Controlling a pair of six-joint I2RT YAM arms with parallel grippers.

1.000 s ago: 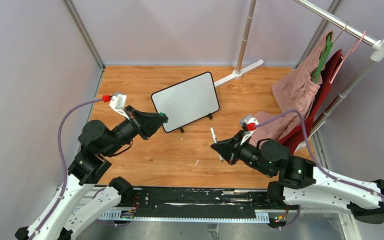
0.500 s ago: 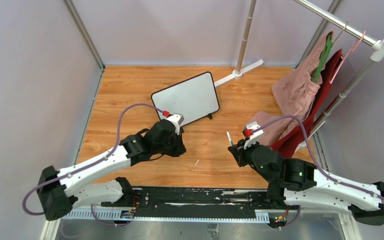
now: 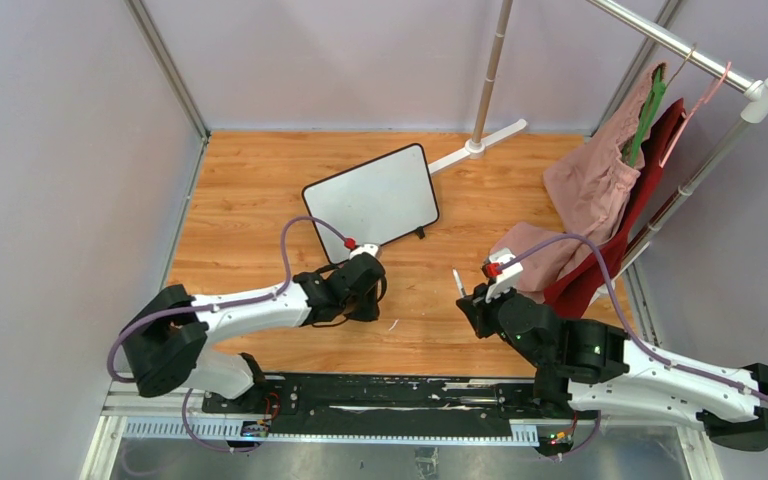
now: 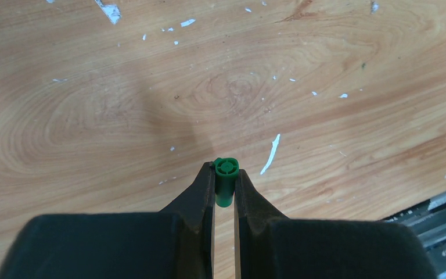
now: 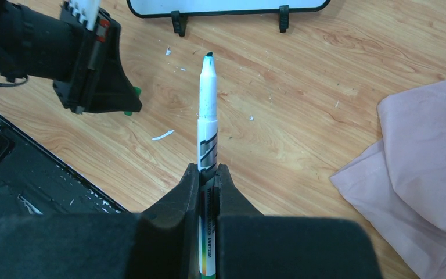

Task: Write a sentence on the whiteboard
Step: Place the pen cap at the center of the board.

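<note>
The whiteboard [image 3: 370,202] stands at the far middle of the wooden surface [image 3: 250,190], while nearer, the left hand [image 4: 225,172] pinches a green cap [image 4: 225,187] and the right hand [image 5: 208,172] pinches an uncapped marker [image 5: 207,116].

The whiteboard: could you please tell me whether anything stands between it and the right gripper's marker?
Nothing visible does; bare tabletop lies between the marker and the whiteboard, the left gripper off to one side.

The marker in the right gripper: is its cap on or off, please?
Off. The marker shows a bare dark tip, and the left gripper pinches the green cap apart from it.
</note>
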